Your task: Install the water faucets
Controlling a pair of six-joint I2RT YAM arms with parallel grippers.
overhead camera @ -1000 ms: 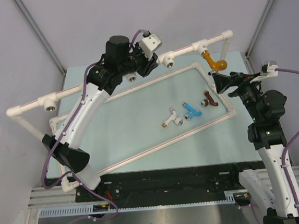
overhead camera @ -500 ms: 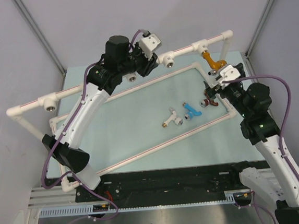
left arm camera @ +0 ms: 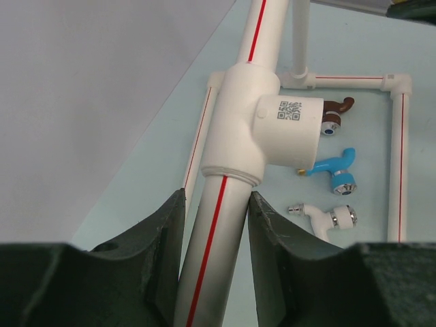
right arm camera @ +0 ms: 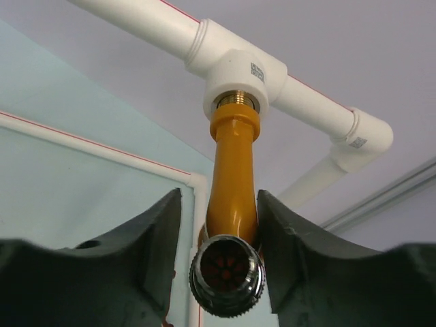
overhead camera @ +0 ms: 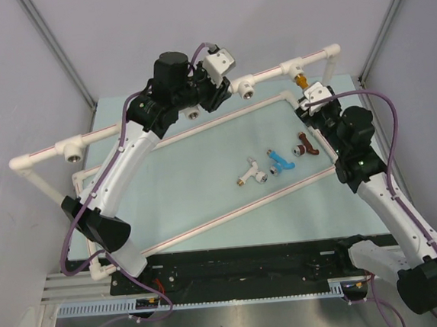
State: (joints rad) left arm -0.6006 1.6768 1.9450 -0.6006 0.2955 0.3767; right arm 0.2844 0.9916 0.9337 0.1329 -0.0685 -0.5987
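Note:
The orange faucet (right arm camera: 233, 170) is screwed into a white T-socket (right arm camera: 237, 76) at the right end of the raised pipe; in the top view only its top (overhead camera: 301, 81) shows. My right gripper (right arm camera: 219, 197) (overhead camera: 310, 103) straddles it, the right finger touching, a small gap on the left. My left gripper (left arm camera: 216, 197) (overhead camera: 216, 95) is shut on the red-striped upper pipe (left arm camera: 218, 225) just below a T-socket (left arm camera: 266, 129). The white (overhead camera: 250, 172), blue (overhead camera: 281, 160) and red-brown (overhead camera: 305, 145) faucets lie loose on the mat, also in the left wrist view (left arm camera: 327, 214), (left arm camera: 334, 170), (left arm camera: 334, 112).
The white pipe frame (overhead camera: 101, 133) has a raised rail with open sockets (overhead camera: 247, 92), (overhead camera: 193, 112), (overhead camera: 72, 152) and a flat rectangle (overhead camera: 208, 224) on the pale green mat. Grey walls stand close on both sides.
My right arm swung from the right side in over the orange faucet, and its fingers now stand around it. My left arm has not moved.

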